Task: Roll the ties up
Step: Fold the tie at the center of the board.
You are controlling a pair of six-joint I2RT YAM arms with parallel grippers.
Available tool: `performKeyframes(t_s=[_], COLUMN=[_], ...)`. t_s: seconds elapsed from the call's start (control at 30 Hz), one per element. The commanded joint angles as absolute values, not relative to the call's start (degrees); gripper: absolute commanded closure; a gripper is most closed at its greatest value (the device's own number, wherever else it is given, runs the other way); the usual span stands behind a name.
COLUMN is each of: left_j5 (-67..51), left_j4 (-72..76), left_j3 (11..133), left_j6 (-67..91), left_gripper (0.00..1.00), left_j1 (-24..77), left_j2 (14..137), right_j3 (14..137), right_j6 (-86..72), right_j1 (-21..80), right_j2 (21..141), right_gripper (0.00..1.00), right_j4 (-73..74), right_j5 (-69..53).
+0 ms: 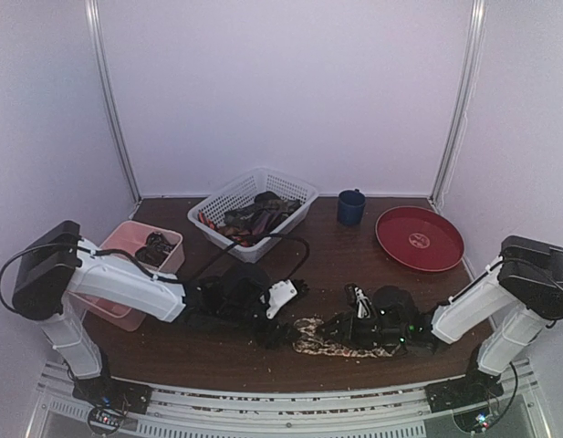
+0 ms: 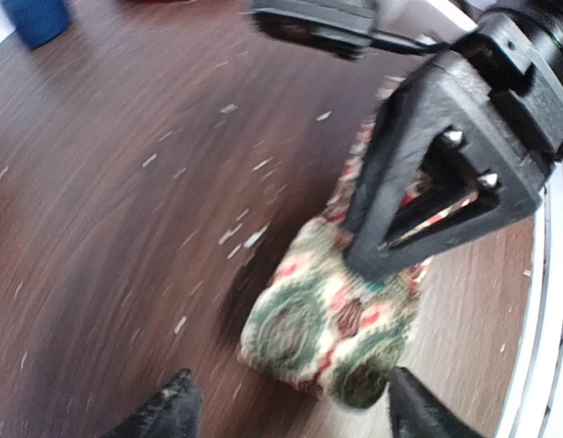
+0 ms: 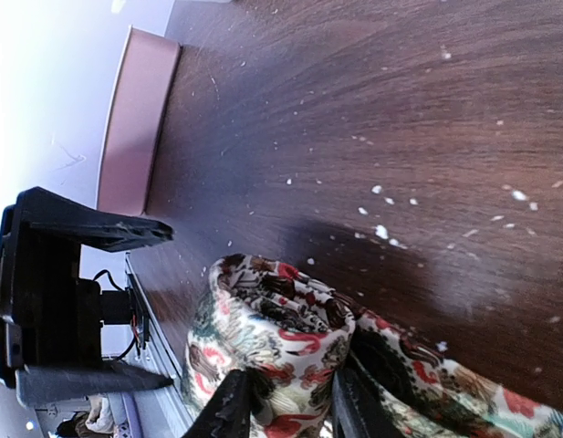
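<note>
A cream tie with a red and green floral pattern (image 1: 322, 347) lies on the dark wood table near the front edge, its left end folded into a loose roll (image 2: 327, 328). My right gripper (image 1: 338, 330) is shut on that rolled end; in the right wrist view its fingers (image 3: 231, 406) pinch the fold (image 3: 281, 338). My left gripper (image 2: 290, 415) is open, its tips spread on either side of the roll's near end without gripping it. In the top view it (image 1: 274, 330) sits just left of the tie. More ties (image 1: 258, 214) lie heaped in the basket.
The white lattice basket (image 1: 295, 187) stands at the back centre. A pink tray (image 1: 126, 315) holding a dark item is at the left. A blue cup (image 1: 350, 207) and a red plate (image 1: 420, 237) are at the back right. A black cable (image 1: 299, 246) loops over the table.
</note>
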State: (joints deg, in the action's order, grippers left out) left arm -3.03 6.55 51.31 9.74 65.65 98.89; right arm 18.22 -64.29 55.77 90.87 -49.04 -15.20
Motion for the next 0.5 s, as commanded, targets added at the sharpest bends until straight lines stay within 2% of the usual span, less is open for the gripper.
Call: performKeyframes(t_s=[0.0, 0.17, 0.27, 0.47], left_j5=[0.2, 1.2, 2.4, -0.1], left_j4=[10.9, 17.1, 19.1, 19.6], left_j3=[44.8, 35.8, 33.4, 38.1], left_j6=[17.8, 26.2, 29.3, 30.8], left_gripper=[0.43, 0.76, 0.84, 0.93], left_j1=[65.0, 65.0, 65.0, 65.0], left_j2=[92.3, 88.6, 89.3, 95.0], right_j3=[21.0, 21.6, 21.6, 20.8], right_j6=[-65.8, -67.1, -66.8, -65.7], right_j1=[58.5, 61.2, 61.9, 62.0], right_j2=[93.4, 94.7, 94.0, 92.2], right_gripper=[0.68, 0.68, 0.68, 0.68], right_j4=[-47.7, -48.5, -46.9, -44.3], right_j5=[-10.7, -7.9, -6.0, -3.3])
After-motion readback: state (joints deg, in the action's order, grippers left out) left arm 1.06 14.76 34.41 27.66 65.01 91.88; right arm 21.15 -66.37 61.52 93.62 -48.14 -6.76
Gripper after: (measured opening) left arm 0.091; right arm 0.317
